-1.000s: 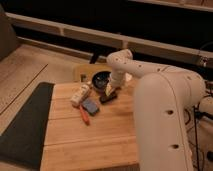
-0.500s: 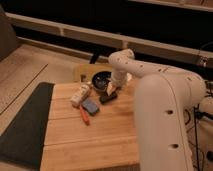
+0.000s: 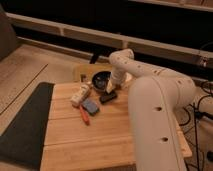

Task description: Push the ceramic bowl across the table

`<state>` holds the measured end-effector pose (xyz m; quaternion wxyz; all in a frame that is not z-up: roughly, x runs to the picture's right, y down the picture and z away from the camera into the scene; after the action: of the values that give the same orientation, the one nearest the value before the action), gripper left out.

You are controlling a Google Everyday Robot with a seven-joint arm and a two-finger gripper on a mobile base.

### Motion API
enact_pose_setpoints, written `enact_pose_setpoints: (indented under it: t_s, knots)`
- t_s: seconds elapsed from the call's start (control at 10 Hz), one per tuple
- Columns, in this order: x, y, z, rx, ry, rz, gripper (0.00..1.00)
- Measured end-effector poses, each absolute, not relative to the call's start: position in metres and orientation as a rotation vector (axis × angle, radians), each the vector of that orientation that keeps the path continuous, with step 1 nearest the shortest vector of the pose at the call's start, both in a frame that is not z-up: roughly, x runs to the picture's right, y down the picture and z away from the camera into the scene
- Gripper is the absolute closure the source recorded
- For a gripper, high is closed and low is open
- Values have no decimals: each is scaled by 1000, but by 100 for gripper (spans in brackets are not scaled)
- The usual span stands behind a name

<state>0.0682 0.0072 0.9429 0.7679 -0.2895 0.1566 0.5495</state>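
The ceramic bowl (image 3: 101,79), small, round and dark with a glossy bluish inside, sits at the far edge of the light wooden table (image 3: 100,145). My white arm comes in from the right and bends down over the table. The gripper (image 3: 112,87) is low, right beside the bowl's right rim and just above the black bar (image 3: 107,97). Whether it touches the bowl is hidden by the wrist.
A flat blue block (image 3: 90,106), a red stick-like thing (image 3: 84,114) and a white bottle-like thing (image 3: 80,93) lie left of the black bar. A dark grey mat (image 3: 22,125) lies on the floor to the left. My arm's large white body (image 3: 155,120) covers the table's right side.
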Motion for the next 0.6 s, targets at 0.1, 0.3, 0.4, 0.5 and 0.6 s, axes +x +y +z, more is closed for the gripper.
enact_pose_setpoints:
  t_s: [0.1,0.3,0.4,0.5,0.6]
  knots:
    - [64,9,949,-645,336,1186,35]
    - [58,12,961,-685,331,1174,35]
    - [55,13,968,-704,327,1161,35]
    - [55,13,975,-713,325,1141,35]
    - [56,12,981,-710,324,1118,35]
